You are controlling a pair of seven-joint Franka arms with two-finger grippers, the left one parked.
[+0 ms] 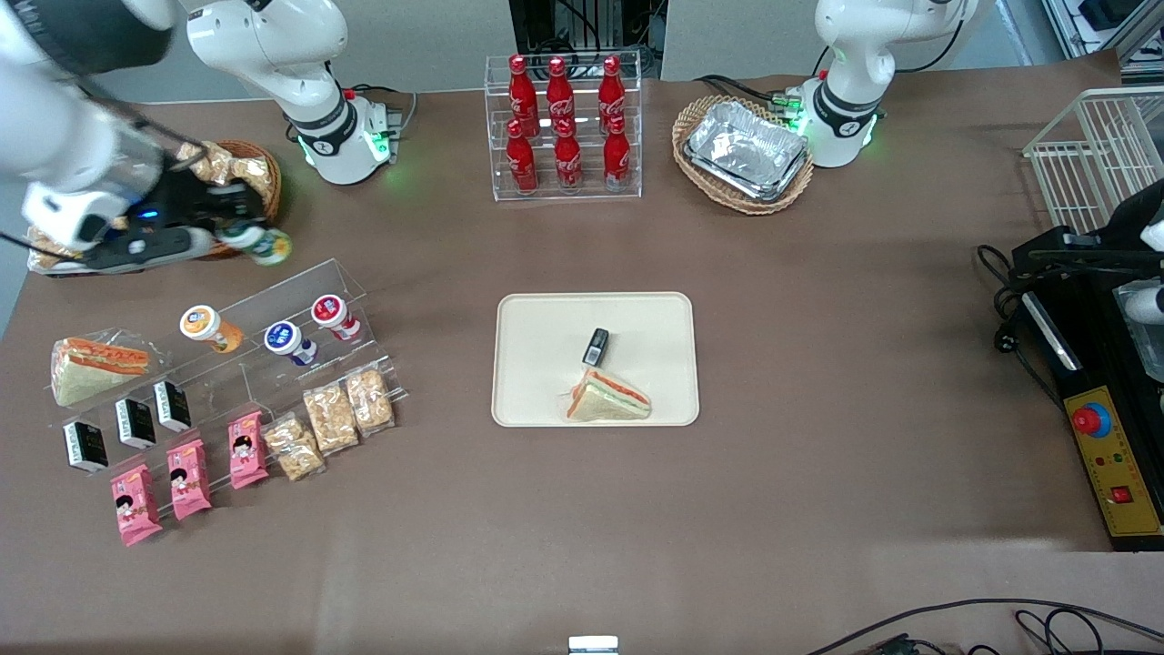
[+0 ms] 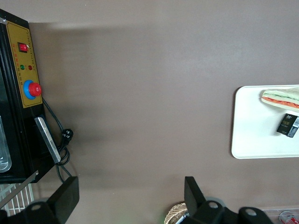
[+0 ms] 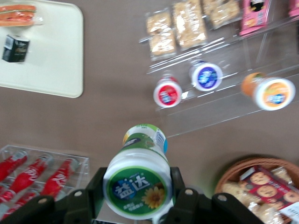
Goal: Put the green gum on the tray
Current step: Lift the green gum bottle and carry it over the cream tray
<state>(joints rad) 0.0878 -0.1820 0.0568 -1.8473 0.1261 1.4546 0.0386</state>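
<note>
while the gripper (image 3: 138, 196) was clenched on the green gum (image 3: 138, 179) above the clear rack, well apart from the tray (image 1: 596, 314), pickup looked done; carrying across and setting down remained.

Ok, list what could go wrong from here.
1. The hand grips the green gum only near its lid, body sticking out; it might slip during the carry.
2. The tray already holds a sandwich and a small black pack; a careless drop could hit them.
</note>
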